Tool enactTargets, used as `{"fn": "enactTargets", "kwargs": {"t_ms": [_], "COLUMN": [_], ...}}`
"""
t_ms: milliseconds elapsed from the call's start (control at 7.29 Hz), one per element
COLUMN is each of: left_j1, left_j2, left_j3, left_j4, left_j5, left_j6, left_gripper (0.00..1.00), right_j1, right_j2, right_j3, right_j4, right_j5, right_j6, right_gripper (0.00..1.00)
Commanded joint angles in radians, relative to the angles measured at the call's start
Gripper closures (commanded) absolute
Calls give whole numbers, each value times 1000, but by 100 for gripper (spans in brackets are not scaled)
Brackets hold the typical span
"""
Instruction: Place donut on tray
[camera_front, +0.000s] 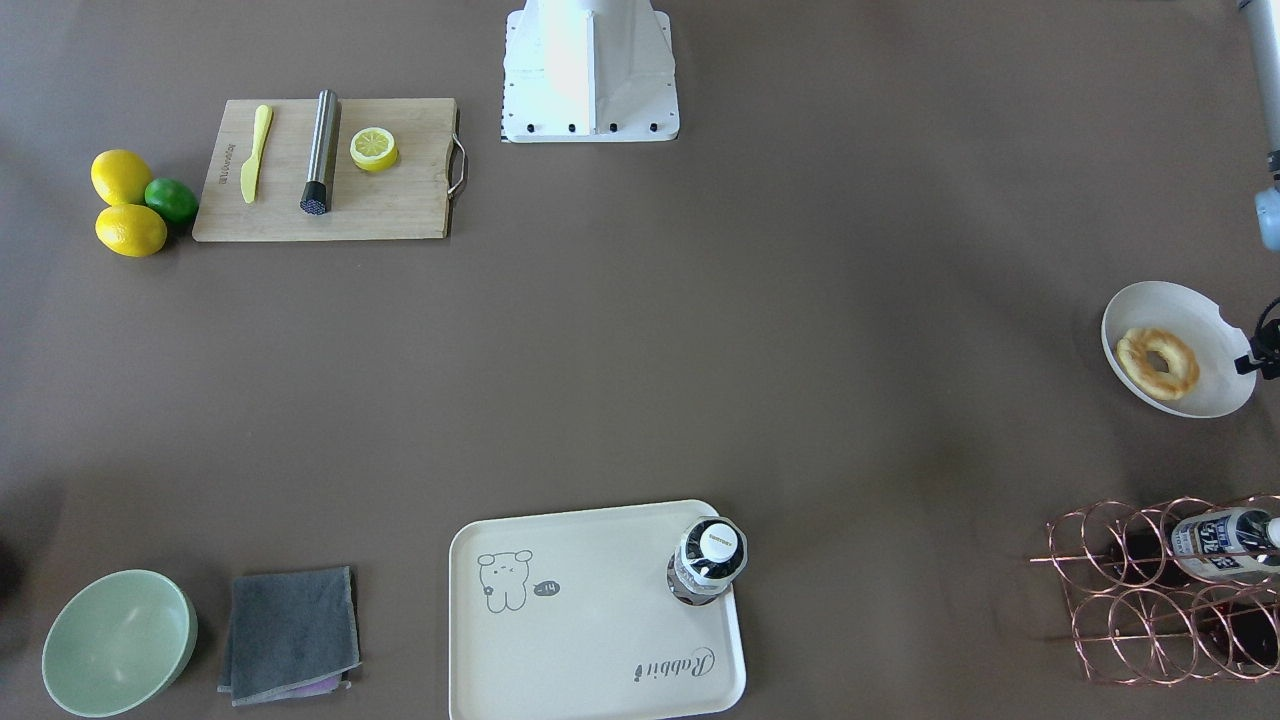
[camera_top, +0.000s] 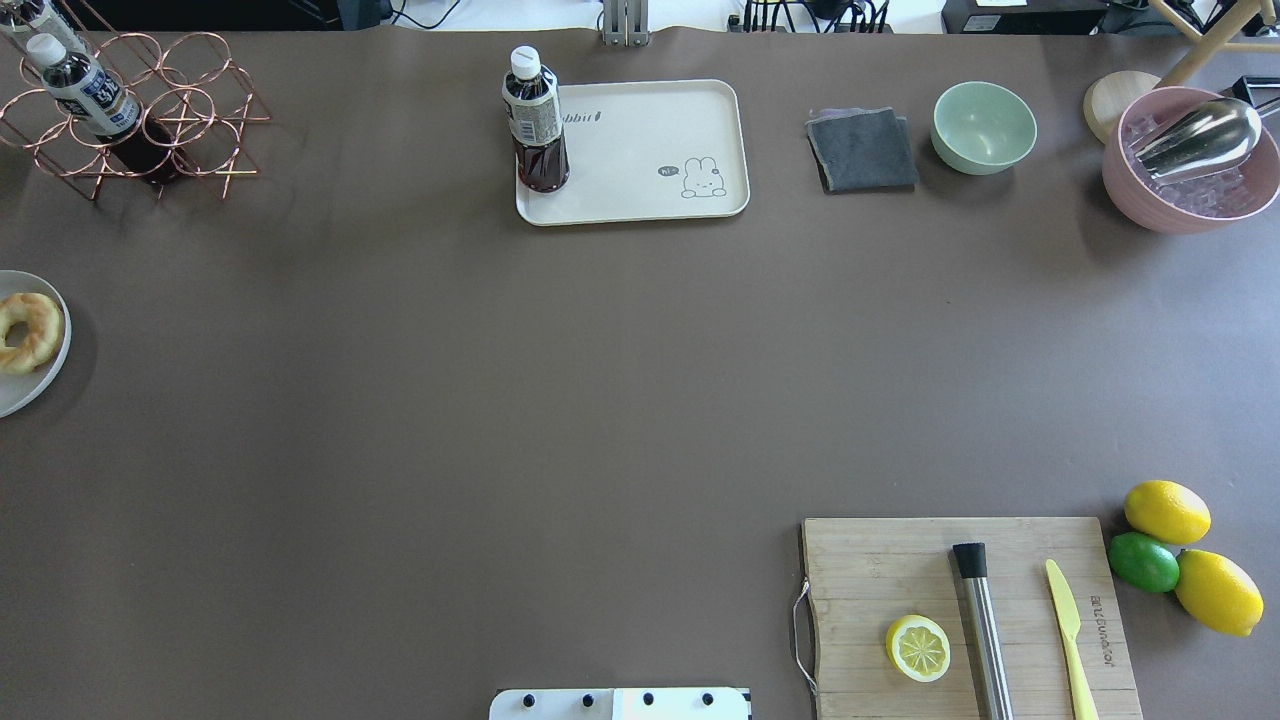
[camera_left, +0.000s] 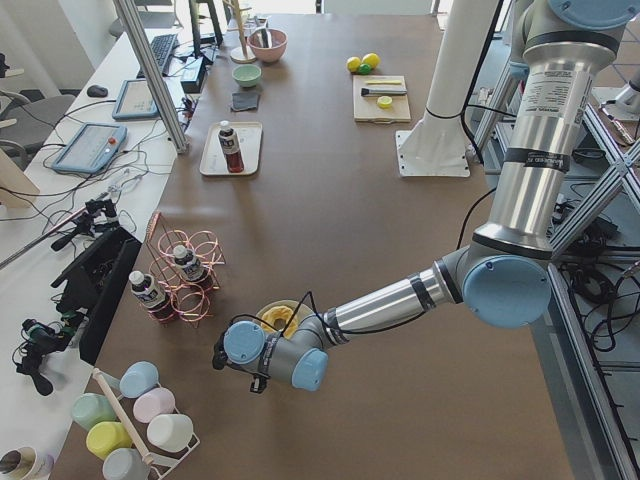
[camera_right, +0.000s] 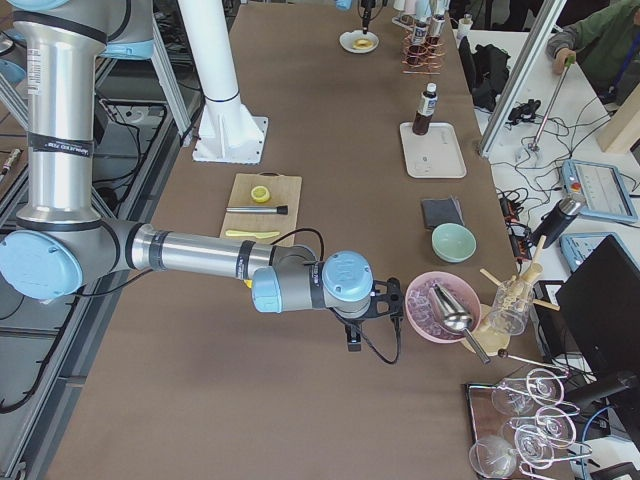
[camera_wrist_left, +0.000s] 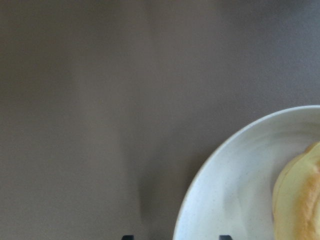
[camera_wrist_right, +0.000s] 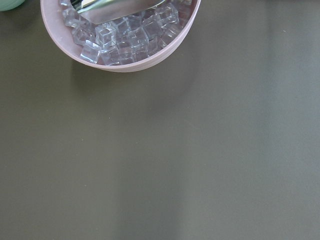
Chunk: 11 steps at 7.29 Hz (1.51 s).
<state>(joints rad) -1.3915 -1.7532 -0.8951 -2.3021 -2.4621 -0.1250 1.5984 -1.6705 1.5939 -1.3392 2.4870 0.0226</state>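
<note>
The golden donut lies on a round white plate at the table's far end on my left; it also shows in the overhead view and at the left wrist view's right edge. My left gripper hovers above the plate's rim beside the donut, with its two fingertips apart: partly open, closing and still empty. The cream tray lies at the table's far edge, well away from the donut. My right gripper hangs over bare table near a pink bowl; it is empty, but I cannot tell whether it is open or closed.
A dark drink bottle stands on the tray's corner. A copper wire rack holding bottles sits near the plate. A cutting board carries a lemon half. The pink ice bowl, green bowl and grey cloth stand farther right.
</note>
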Motion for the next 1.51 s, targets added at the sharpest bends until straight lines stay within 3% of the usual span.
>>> {"fn": "enactTargets", "kwargs": {"t_ms": [0,549,686,824,961,1373], "left_j1": [0,2,2,2,2,-1], "left_j2": [-2,0,0,0,0,18], "left_j3": [-1,1,1,1,-4,-97], "left_j4": [-2,-5,-5,-5,-5,-3], "left_j5": [-33,-35,-35,-35,-61,-123], "left_j6": [1,4,4,2,1,-86], "left_gripper": [59,64,72,94,100,100], "right_j1": [0,0,0,0,0,2], "right_j2": [0,-2,-2,-2,-2,-2], "right_j3": [1,0,0,0,0,3], "right_j4": [0,0,0,0,0,0], "right_j5": [1,0,0,0,1,3], "right_j6": [-1,-1,-1,-1,-3,-3], "right_gripper": [0,0,0,0,0,0]}}
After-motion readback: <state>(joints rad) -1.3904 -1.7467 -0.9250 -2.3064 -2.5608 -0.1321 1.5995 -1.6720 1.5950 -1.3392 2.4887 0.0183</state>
